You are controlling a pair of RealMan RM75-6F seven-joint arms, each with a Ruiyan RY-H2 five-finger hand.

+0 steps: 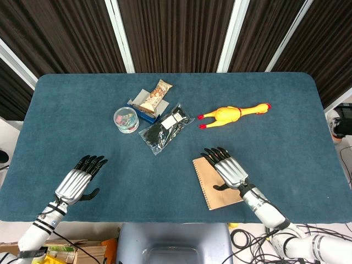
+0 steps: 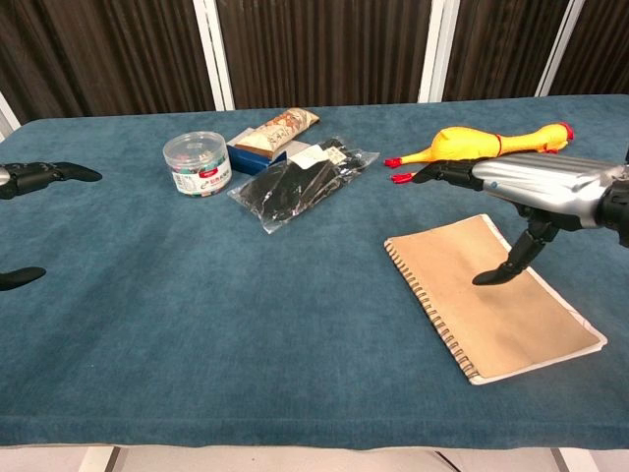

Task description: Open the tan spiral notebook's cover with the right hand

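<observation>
The tan spiral notebook (image 1: 212,184) (image 2: 491,295) lies closed on the blue table, its wire spine along its left edge. My right hand (image 1: 226,166) (image 2: 521,192) hovers flat over the notebook's far right part, fingers stretched forward and apart, thumb pointing down toward the cover; the chest view shows the thumb tip just above the cover, holding nothing. My left hand (image 1: 81,177) (image 2: 39,175) hovers open over the table at the near left, far from the notebook, with nothing in it.
A yellow rubber chicken (image 1: 234,114) (image 2: 482,146) lies beyond the notebook. A black item in a clear bag (image 1: 166,128) (image 2: 295,184), a round clear tub (image 1: 126,119) (image 2: 197,162), a blue box and a snack bar (image 1: 155,94) cluster mid-table. The table's near edge (image 1: 165,220) runs just in front of the notebook.
</observation>
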